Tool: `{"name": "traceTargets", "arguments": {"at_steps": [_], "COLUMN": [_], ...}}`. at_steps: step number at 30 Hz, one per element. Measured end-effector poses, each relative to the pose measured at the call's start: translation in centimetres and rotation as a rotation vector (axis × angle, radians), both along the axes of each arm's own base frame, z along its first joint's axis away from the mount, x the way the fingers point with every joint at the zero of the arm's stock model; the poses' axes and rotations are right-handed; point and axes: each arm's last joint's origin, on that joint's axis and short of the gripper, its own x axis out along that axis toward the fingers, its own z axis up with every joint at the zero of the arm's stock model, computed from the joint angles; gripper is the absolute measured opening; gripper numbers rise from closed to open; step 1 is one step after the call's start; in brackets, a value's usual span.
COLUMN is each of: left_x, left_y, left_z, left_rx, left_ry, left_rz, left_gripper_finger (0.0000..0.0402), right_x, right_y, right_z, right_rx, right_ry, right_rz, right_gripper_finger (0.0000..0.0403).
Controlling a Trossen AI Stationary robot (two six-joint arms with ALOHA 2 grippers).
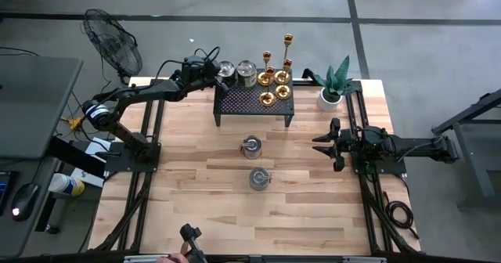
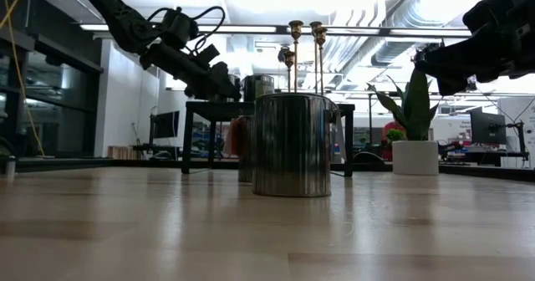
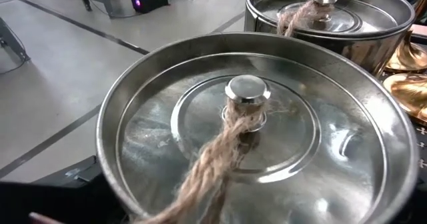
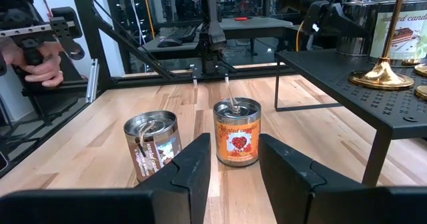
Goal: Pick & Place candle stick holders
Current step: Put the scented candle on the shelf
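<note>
Several gold candlestick holders (image 1: 275,83) stand on their round bases on the right half of a black perforated shelf (image 1: 235,102) at the table's far middle. Their tops show in the low view (image 2: 295,30), and their bases show in the left wrist view (image 3: 407,84) and the right wrist view (image 4: 382,77). My left gripper (image 1: 213,71) is at the shelf's left end, right against a silver lidded tin (image 3: 253,137) with a knob and a twine cord. My right gripper (image 4: 233,164) is open and empty at the table's right side, above the table top.
A second lidded tin (image 1: 246,73) stands on the shelf beside the first. Two candle tins (image 1: 251,146) (image 1: 259,178) stand on the table's middle. A potted plant (image 1: 335,87) is at the far right. A person's hand holds a device at the near edge (image 1: 188,243).
</note>
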Motion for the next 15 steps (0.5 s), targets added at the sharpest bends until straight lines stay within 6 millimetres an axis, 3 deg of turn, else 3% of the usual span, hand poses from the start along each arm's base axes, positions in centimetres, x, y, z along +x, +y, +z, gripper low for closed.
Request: {"name": "traceTargets", "arguments": {"at_steps": [15], "left_x": [-0.11], "left_y": [-0.13], "left_z": [-0.39], "left_rx": [-0.040], "left_ry": [0.023], "left_rz": [0.000], "left_gripper_finger": [0.0383], "right_x": [0.00], "right_y": [0.00], "right_z": [0.01], "right_rx": [0.000], "right_ry": [0.000], "right_rz": [0.000], "right_gripper_finger": [0.0117]}}
